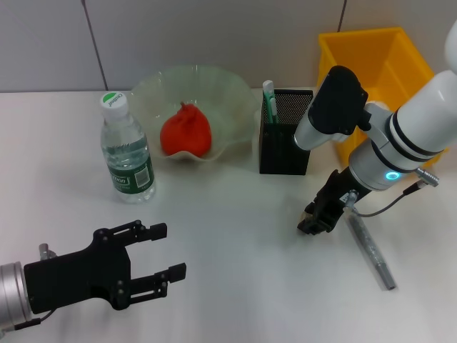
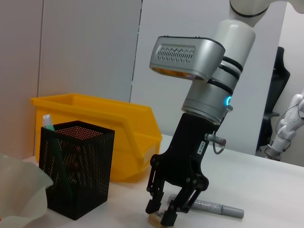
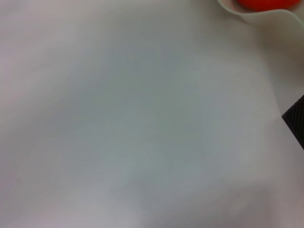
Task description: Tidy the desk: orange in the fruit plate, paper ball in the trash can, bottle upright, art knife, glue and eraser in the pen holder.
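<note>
Nearest the camera, at the front left of the white table (image 1: pixel 235 286), the robot's left hand (image 1: pixel 163 250) lies low and idle, its black fingers spread apart with nothing between them, pointing toward the middle of the table. Behind it a clear water bottle (image 1: pixel 127 151) with a green cap stands upright, so that part of the tidying looks done. Just beside it, a pale wavy-edged fruit plate (image 1: pixel 235 107) holds the orange (image 1: pixel 186 132), also seemingly settled. To the right of the plate stands a black mesh pen holder (image 1: pixel 285 143), with a green and white stick-like item (image 1: pixel 269 100) poking out of it; I cannot tell which tool it is. Behind the holder sits a yellow bin (image 1: pixel 371 57), probably serving as the trash can. The right hand (image 2: pixel 160 214) is at work in front of the pen holder, pointing straight down at the table, its fingers narrowed around a small pale block (image 2: pixel 156 217), likely the eraser, which sits on the table surface; a firm grip is not clear. Just beside this hand lies a slim grey art knife (image 1: pixel 371 249), flat on the table, seemingly waiting its turn for the holder. No paper ball is visible on the table.
</note>
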Robot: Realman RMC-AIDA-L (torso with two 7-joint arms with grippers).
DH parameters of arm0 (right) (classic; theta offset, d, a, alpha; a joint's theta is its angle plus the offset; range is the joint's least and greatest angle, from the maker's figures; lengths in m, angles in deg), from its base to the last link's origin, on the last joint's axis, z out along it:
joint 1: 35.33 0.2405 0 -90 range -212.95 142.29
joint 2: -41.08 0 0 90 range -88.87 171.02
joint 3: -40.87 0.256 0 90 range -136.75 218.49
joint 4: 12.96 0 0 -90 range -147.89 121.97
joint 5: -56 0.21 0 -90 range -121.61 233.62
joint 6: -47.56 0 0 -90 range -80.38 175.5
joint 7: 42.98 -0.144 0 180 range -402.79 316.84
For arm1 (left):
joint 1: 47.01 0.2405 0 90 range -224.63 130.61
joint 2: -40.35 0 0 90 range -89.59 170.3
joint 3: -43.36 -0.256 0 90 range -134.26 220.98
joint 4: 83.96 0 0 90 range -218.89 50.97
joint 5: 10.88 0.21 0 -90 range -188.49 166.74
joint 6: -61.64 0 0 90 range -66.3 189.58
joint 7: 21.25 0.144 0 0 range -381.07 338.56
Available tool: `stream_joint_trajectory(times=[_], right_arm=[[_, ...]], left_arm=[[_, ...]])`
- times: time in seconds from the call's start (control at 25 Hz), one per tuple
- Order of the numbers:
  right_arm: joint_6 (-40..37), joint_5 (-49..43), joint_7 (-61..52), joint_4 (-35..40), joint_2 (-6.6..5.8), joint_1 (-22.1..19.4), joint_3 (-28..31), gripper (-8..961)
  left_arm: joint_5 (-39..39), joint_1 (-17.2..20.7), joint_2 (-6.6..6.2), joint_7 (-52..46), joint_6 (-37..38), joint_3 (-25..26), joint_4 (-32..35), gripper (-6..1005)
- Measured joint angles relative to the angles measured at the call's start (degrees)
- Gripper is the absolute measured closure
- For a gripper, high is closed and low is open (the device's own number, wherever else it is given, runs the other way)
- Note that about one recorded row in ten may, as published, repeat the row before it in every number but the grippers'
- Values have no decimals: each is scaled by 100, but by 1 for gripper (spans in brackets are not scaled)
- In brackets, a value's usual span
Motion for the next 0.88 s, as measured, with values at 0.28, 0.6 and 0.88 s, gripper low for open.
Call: stream_joint_trajectory(times=[0.28,0.6,0.88], right_arm=[[0,-5,0,-2,-5,11,0,622],[-7,-15,-1,-3,-9,26,0,657],[-13,-15,-24,-3,-9,27,0,702]], left_arm=[[-4,-12,0,-9,0,10,0,247],[-4,-30,0,-11,0,11,0,247],[-4,-32,0,-11,0,19,0,247]])
